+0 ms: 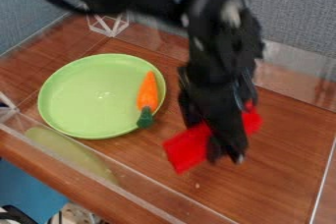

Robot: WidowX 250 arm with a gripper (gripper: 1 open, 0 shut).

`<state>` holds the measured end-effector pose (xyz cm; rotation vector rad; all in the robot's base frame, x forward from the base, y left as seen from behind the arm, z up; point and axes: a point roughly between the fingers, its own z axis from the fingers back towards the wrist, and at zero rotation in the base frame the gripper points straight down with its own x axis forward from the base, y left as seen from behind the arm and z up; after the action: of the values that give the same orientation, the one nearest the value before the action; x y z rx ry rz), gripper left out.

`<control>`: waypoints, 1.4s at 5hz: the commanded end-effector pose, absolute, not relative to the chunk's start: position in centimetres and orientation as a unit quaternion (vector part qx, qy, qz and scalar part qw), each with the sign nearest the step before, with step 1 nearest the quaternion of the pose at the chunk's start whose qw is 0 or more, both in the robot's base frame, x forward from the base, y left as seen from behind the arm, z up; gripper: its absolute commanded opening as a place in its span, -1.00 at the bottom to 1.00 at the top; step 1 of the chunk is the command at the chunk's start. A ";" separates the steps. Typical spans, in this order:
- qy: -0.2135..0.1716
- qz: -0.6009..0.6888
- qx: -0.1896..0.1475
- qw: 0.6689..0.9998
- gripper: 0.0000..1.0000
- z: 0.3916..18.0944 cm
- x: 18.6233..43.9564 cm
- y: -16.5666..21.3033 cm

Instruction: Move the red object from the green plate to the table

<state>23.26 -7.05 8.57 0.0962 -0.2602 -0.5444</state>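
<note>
Right of center, black robot fingers (226,149) clamp a red block (192,149) (slightly blurred) above the wooden counter (282,184).

Red block (188,149), lime-green plate (89,98), orange-and-green carrot (147,98).

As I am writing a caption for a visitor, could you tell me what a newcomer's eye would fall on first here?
Probably the blurred black gripper looming over the right of the plate, clamped around a bright red block. Next comes the lime-green plate on the left, with an orange toy carrot at its right side.
</note>
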 end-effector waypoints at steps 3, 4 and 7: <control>-0.123 -0.286 0.034 0.950 -1.00 2.2 23.5 -8.2; -0.107 -0.280 0.031 0.953 1.00 1.9 23.4 -8.3; -0.081 -0.314 0.027 0.946 1.00 2.4 21.8 -9.7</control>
<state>21.83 -9.35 2.07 0.0583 -0.1531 -0.6207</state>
